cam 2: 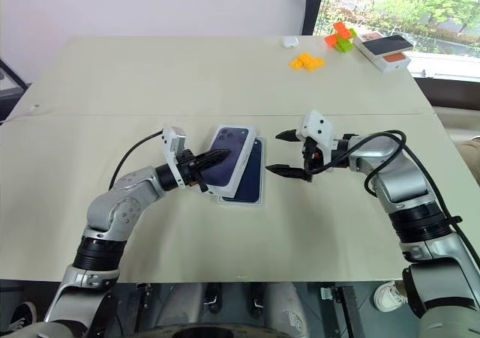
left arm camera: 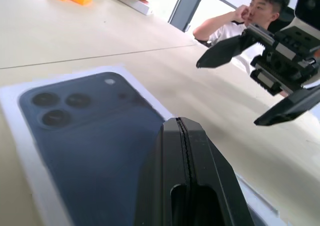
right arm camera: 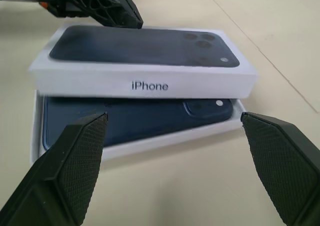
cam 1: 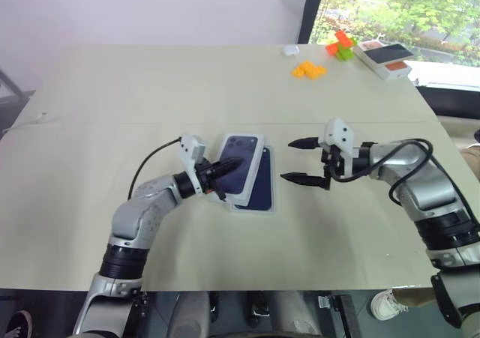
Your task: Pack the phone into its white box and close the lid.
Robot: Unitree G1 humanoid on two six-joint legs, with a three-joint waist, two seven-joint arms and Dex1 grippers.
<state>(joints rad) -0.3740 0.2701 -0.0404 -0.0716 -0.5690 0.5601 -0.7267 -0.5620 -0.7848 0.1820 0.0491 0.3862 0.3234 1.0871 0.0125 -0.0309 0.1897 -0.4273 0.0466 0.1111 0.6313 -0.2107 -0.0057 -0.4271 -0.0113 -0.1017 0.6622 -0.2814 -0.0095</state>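
Closed tight, the left gripper (cam 1: pixel 231 163) held its joined fingers above the printed top of the lid (cam 1: pixel 241 160), which sat askew over the white box (right arm camera: pixel 150 141), only partly covering it. Inside that box lay the phone (right arm camera: pixel 125 123), its dark back showing beneath the lid's raised edge. Just beside the box, on its other side, the right gripper (cam 1: pixel 295 159) hung with fingers spread wide, holding nothing.

The word "iPhone" is printed in grey on the white side wall of the lid (right arm camera: pixel 142 83).
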